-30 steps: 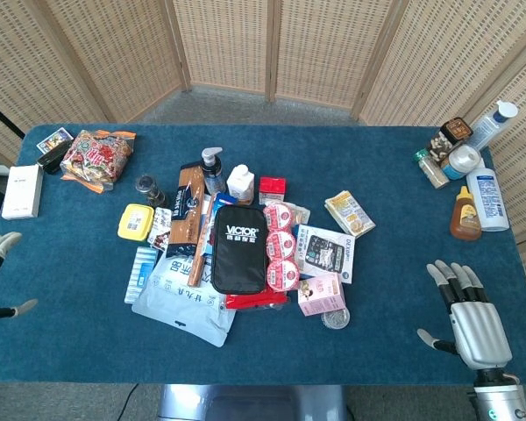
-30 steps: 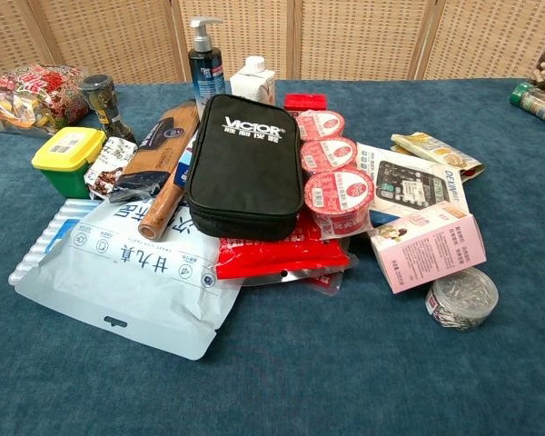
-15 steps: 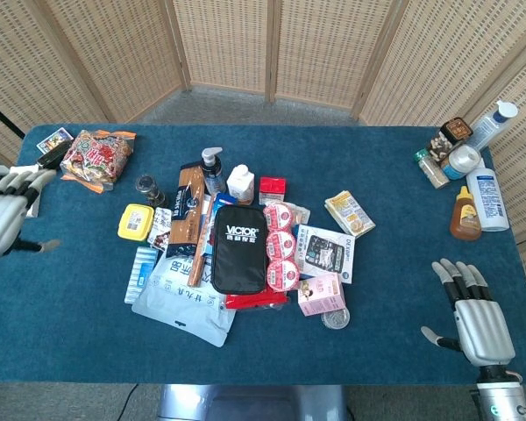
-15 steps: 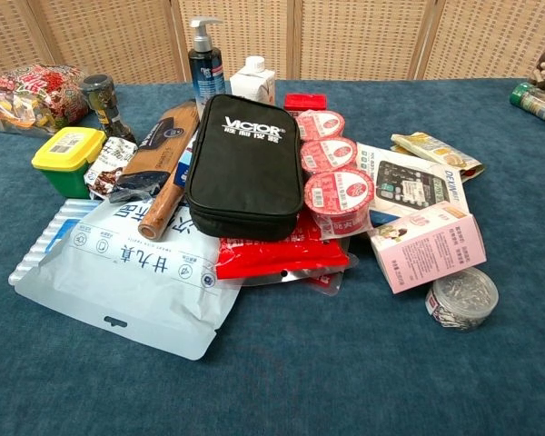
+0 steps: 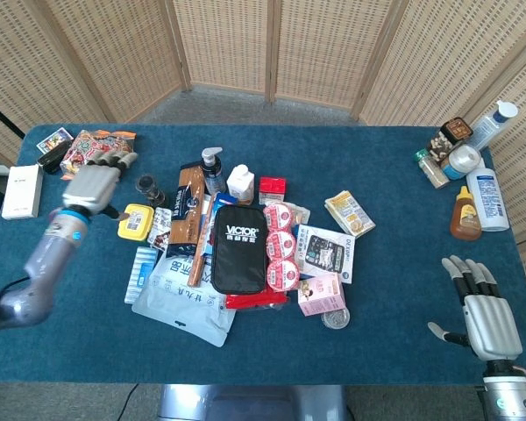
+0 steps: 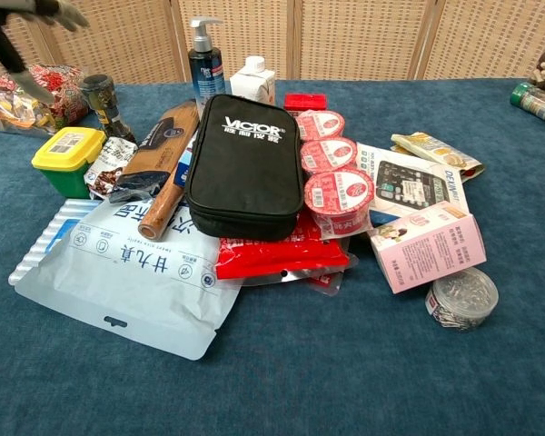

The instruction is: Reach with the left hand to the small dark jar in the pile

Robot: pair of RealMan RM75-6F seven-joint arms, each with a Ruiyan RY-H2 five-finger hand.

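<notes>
Left hand (image 5: 94, 184) now beside jar (image 5: 146, 185).

Staged test setup rather than a lived-in room: blue-carpeted bench (image 5: 394, 342) walled off by folding wicker screens (image 5: 272, 44), heaped mid-bench with unrelated goods — black zip case (image 5: 239, 248), pump bottle (image 5: 213, 168), snack cups (image 5: 280, 246) — more bottles (image 5: 473, 189) at one corner.

Black zip case (image 5: 239, 248) mid-pile, three pink-lidded cups (image 5: 280, 245) beside it; yellow tub (image 5: 134, 222) left; bottles (image 5: 473, 180) far right.
</notes>
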